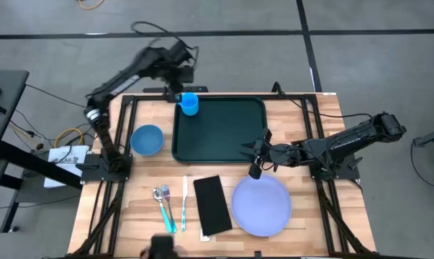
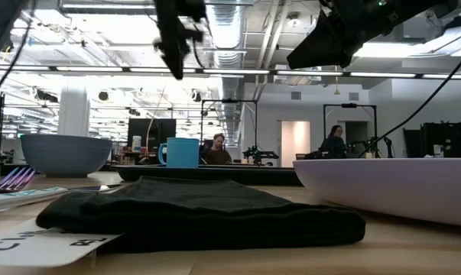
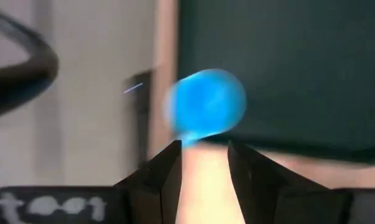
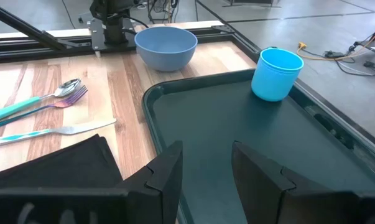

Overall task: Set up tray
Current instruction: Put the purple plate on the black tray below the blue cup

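Tray: we see the dark green tray (image 1: 220,129) lying flat in the middle of the wooden table (image 1: 296,119), toward its far edge
Cup: a blue cup (image 1: 189,103) stands upright in the tray's far left corner
Left gripper: we find the left gripper (image 1: 178,95) above the table's far edge, just beside the cup; its fingers (image 3: 168,168) stand apart with nothing between them, the cup beyond their tips
Right gripper: the right gripper (image 1: 254,152) hovers over the tray's near right rim; its fingers (image 4: 168,168) are parted with only the tray floor below them
Bowl: a blue bowl (image 1: 147,139) sits on the wood just left of the tray
Plate: a pale blue plate (image 1: 261,206) lies near the front, right of the black napkin (image 1: 211,205)
Cutlery: we see a spoon (image 4: 25,102), fork (image 4: 44,107) and knife (image 4: 50,132) left of the napkin
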Available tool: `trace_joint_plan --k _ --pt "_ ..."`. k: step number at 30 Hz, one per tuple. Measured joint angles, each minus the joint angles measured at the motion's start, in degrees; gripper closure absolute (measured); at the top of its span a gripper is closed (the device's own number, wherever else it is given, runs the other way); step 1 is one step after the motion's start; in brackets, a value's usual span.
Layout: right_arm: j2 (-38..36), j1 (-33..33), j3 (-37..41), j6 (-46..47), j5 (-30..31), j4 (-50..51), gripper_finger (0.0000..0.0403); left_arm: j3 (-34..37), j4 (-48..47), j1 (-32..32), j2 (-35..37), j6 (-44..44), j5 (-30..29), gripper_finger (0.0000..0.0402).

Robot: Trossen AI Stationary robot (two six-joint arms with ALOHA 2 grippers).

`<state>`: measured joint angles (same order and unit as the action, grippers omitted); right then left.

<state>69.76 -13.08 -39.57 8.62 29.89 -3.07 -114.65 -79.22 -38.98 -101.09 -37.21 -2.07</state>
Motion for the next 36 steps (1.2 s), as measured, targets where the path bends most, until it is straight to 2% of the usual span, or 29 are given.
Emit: trace_joint_plan --k 4,5,7,9,12,17,20,23,26,30,36 --pt "0.00 0.05 0.02 0.07 -0.03 -0.33 0.0275 1.57 -3.26 -0.05 8.78 7.71 25.11 0.0283" --pt "0.00 0.02 0.02 0.53 -0.13 -0.24 0.0275 2.87 -2.59 0.77 11.20 9.10 29.15 0.0283" --pt "0.00 -0.37 0.02 2.66 -1.42 0.35 0.0275 6.37 0.74 4.23 16.38 12.16 33.23 0.0283" --pt "0.00 -0.95 0.02 4.28 -4.09 1.21 0.0275 11.15 5.39 8.96 21.86 15.84 33.41 0.0283" --pt "0.00 -2.15 0.02 7.49 -5.98 3.28 0.0275 20.51 14.62 18.33 30.22 23.75 28.04 0.0283" --pt "-0.41 -3.45 0.02 15.89 -6.12 12.27 0.0275 40.32 30.12 35.40 43.76 38.18 5.90 0.0283" --pt "-0.84 -3.03 0.02 21.75 -9.39 20.65 0.0275 54.60 43.74 43.66 53.13 43.68 -4.79 0.0283" --pt "-0.87 -2.30 0.02 27.02 -15.87 27.85 0.0275 68.92 61.77 49.60 61.51 46.08 -7.58 0.0283" --pt "-0.87 -1.91 0.02 30.02 -20.40 33.72 0.0275 79.66 75.95 53.26 66.49 46.50 -8.44 0.0283" --pt "-0.87 -1.88 0.02 30.91 -22.53 40.40 0.0275 86.90 83.40 56.68 68.56 46.07 -12.95 0.0283" --pt "-0.87 -1.88 0.02 28.44 -23.72 48.38 0.0275 88.78 82.73 60.34 64.99 45.27 -27.45 0.0283"
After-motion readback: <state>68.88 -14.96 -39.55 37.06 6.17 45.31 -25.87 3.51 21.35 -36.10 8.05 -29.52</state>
